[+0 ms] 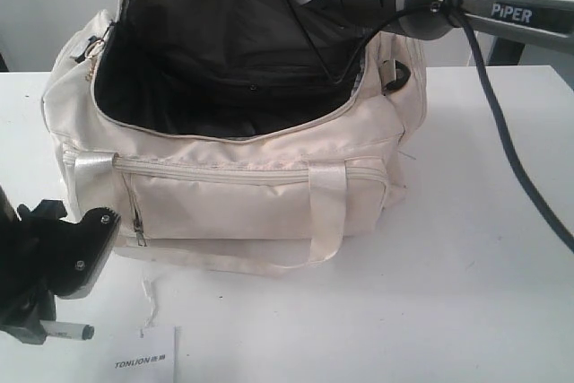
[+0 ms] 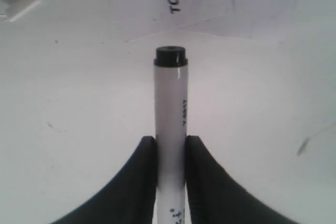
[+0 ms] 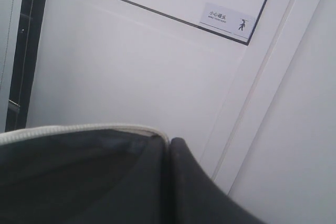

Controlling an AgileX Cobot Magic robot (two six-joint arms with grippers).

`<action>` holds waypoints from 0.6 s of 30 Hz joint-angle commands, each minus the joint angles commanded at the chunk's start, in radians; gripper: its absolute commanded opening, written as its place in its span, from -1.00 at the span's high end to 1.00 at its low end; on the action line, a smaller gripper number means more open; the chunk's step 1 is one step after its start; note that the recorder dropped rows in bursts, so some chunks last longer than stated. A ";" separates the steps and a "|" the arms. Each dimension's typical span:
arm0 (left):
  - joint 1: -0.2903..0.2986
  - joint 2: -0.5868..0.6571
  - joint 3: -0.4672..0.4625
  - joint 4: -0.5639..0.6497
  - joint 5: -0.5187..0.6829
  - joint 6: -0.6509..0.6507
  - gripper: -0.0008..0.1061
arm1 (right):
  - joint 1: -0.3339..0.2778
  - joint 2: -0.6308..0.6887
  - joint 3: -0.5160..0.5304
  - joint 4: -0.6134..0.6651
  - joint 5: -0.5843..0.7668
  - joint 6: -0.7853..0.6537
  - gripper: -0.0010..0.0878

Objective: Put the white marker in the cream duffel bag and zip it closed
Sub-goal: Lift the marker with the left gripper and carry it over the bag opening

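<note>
The marker (image 2: 170,93) was noted pinched in the left gripper (image 2: 170,142), long axis projecting forward from the grip, at seven o'clock of the open bag (image 1: 251,204), its rim clamped by the right gripper (image 3: 169,144).

white marker (image 2: 170,108): dark cap, lying flat | cream duffel bag (image 1: 251,195): upright, top zipper open
</note>
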 joint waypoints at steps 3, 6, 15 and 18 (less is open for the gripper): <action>0.000 -0.012 0.000 -0.041 0.060 0.000 0.99 | 0.000 0.000 0.000 0.000 0.000 0.000 0.98; 0.000 -0.018 0.000 -0.055 0.099 -0.033 0.99 | 0.000 0.000 0.000 0.000 0.000 0.000 0.98; 0.000 -0.095 0.000 -0.271 0.058 0.014 0.99 | 0.000 0.000 0.000 0.000 0.000 0.000 0.98; 0.000 -0.131 0.000 -0.386 0.017 0.076 0.99 | 0.000 0.000 0.000 0.000 0.000 0.000 0.98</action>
